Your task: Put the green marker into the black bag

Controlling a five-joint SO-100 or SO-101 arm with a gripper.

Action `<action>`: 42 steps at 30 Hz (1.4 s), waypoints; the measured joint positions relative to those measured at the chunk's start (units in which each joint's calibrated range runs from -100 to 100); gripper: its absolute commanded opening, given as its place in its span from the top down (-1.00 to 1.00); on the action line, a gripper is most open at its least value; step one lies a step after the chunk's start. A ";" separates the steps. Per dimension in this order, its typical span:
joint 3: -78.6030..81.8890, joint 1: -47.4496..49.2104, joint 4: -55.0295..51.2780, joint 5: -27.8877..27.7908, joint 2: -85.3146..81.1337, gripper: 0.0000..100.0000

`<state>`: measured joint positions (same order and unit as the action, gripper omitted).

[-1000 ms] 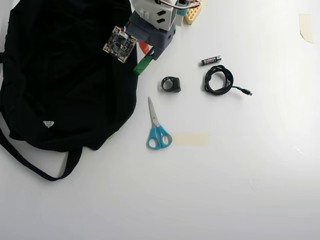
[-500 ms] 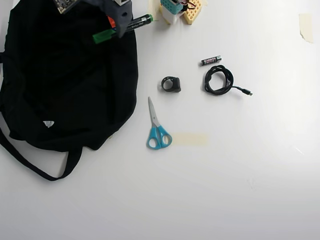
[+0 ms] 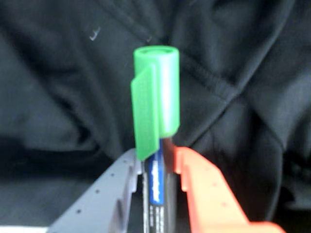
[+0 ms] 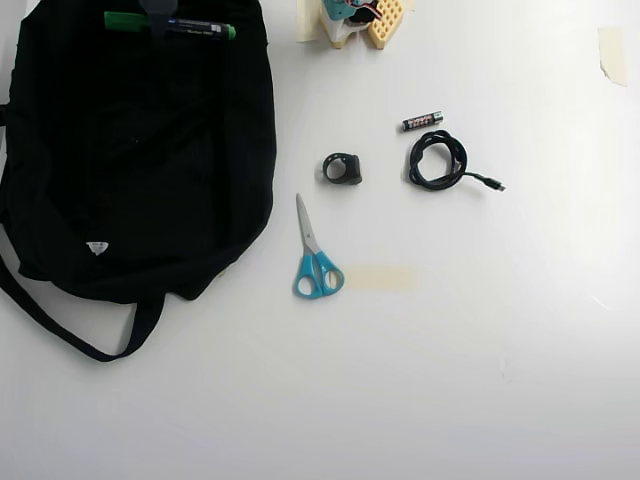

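In the wrist view the green marker point(image 3: 156, 102) stands between a grey finger point(image 3: 114, 187) and an orange finger point(image 3: 204, 187), its green cap pointing away over the black bag point(image 3: 63, 97). My gripper point(image 3: 156, 162) is shut on its dark barrel. From overhead, the green marker point(image 4: 170, 24) lies level over the top part of the black bag point(image 4: 130, 160), with its cap to the left. Only a small grey piece of my gripper point(image 4: 158, 14) shows at the top edge. The bag's white tag point(image 4: 96, 247) and strap point(image 4: 70, 335) are visible.
In the overhead view, blue-handled scissors point(image 4: 314, 255), a small black ring-shaped part point(image 4: 343, 168), a coiled black cable point(image 4: 437, 160) and an AAA battery point(image 4: 422, 121) lie right of the bag. The arm's base point(image 4: 358, 18) is at the top edge. A tape strip point(image 4: 380, 277) is on the table.
My gripper has carried the marker left from the bag's right edge to over the bag's top part. The marker has turned level, and the arm has mostly left the overhead view.
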<state>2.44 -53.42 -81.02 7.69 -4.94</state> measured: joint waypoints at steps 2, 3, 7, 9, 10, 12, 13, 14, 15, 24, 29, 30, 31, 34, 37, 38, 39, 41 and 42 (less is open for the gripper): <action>-5.74 -0.15 0.43 0.00 7.22 0.96; -9.83 -0.07 0.52 0.00 11.79 0.96; -20.05 -0.29 0.52 -0.10 23.74 0.96; -22.72 -0.73 0.52 -0.05 26.90 0.70; -23.03 -1.18 0.52 0.00 26.90 0.56; -23.03 -2.06 0.09 0.00 26.90 0.38; -23.03 -2.06 -0.34 0.00 26.90 0.38; -23.03 -2.06 -0.77 0.00 26.90 0.38; -23.03 -2.06 -1.63 0.00 26.90 0.38; -39.94 9.85 -17.78 1.47 26.32 0.83; -40.02 23.51 -17.86 1.47 20.92 0.96; -40.02 29.02 -17.86 1.47 18.26 0.96; -40.02 32.04 -17.86 1.47 16.52 0.96; -39.23 39.31 -17.86 4.15 13.45 0.96; -35.85 42.47 -17.86 4.20 9.63 0.96; -33.88 43.35 -17.86 4.20 7.80 0.96; -32.08 44.09 -17.86 4.20 5.89 0.96; -27.44 46.66 -17.86 4.20 1.16 0.96; -26.34 47.24 -17.86 4.20 0.33 0.96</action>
<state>-23.90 -6.17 -98.88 11.89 -4.61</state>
